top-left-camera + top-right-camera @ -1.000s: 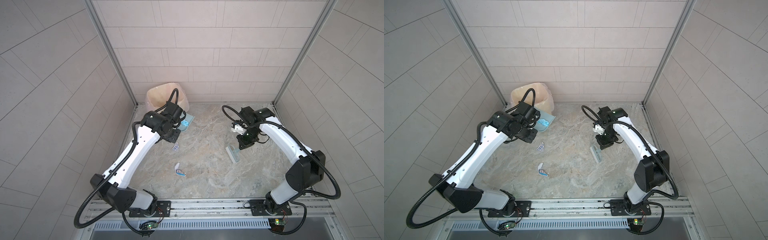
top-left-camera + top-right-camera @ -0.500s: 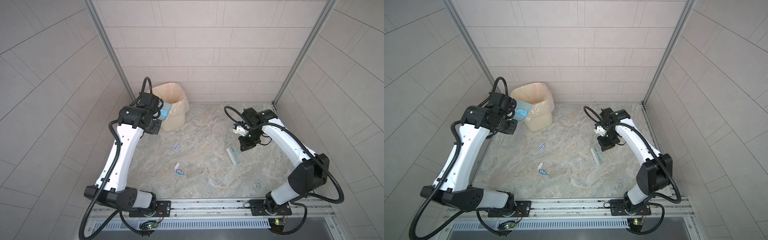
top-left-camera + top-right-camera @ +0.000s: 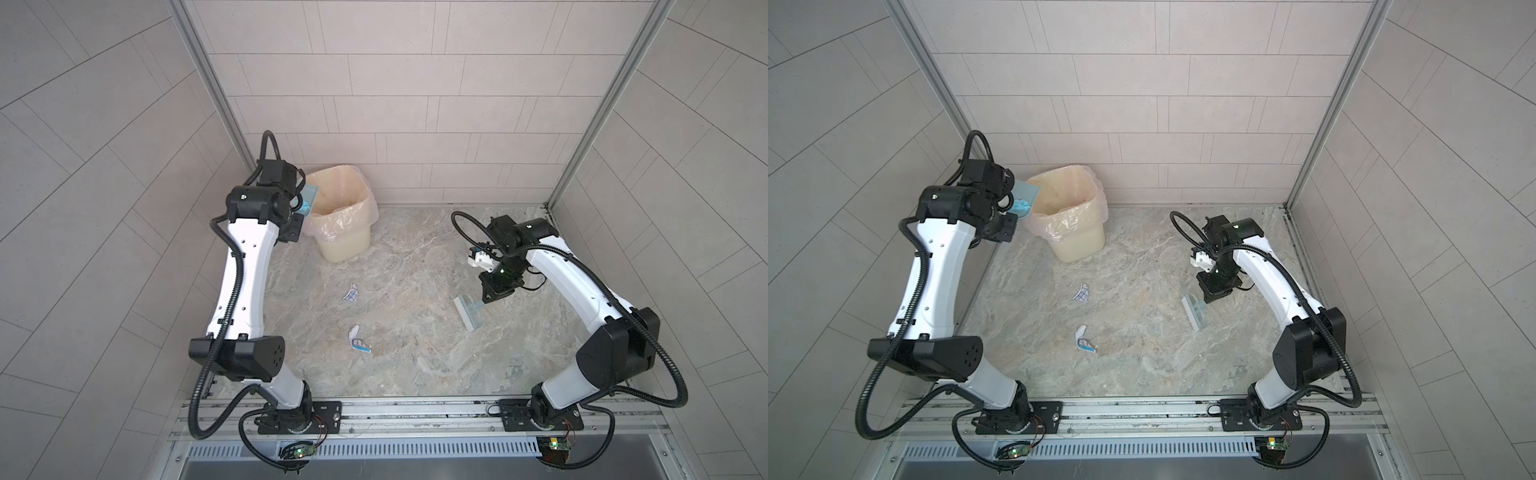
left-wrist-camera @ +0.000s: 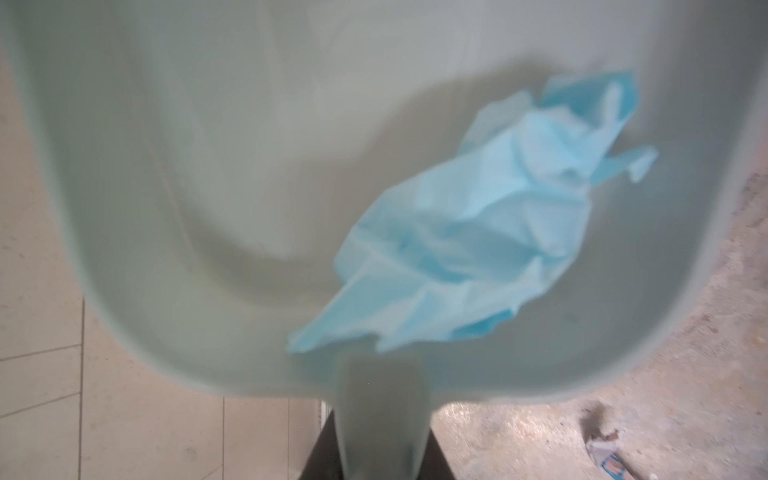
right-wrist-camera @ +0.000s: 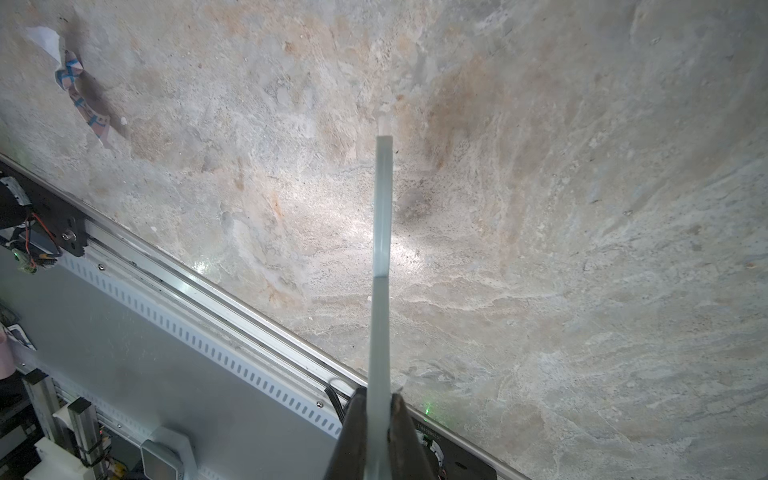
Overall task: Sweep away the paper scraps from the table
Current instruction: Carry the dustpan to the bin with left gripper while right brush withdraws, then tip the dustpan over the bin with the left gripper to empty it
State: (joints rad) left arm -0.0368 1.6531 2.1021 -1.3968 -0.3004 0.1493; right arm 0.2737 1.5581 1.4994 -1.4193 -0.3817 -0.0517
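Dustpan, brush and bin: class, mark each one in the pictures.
dustpan [image 4: 208, 174], left wrist view, bare inner floor of the pan.
brush [image 3: 468, 314], in a top view, on its head.
bin [image 3: 345, 247], in a top view, on its front wall.

Both top views look steeply down from high above the front rail [image 3: 415, 409], facing the back wall [image 3: 395, 104]; they share nearly the whole desk [image 3: 415, 249], with the bin [image 3: 343, 232] far off at the back; the left wrist camera sits very near the dustpan [image 4: 187, 187], just beside the bin, its picture blurred; the right wrist camera, well apart from the bin, looks along the brush [image 5: 383, 249] down at the desk, catching a paper scrap [image 5: 79, 91] that both top views show too.
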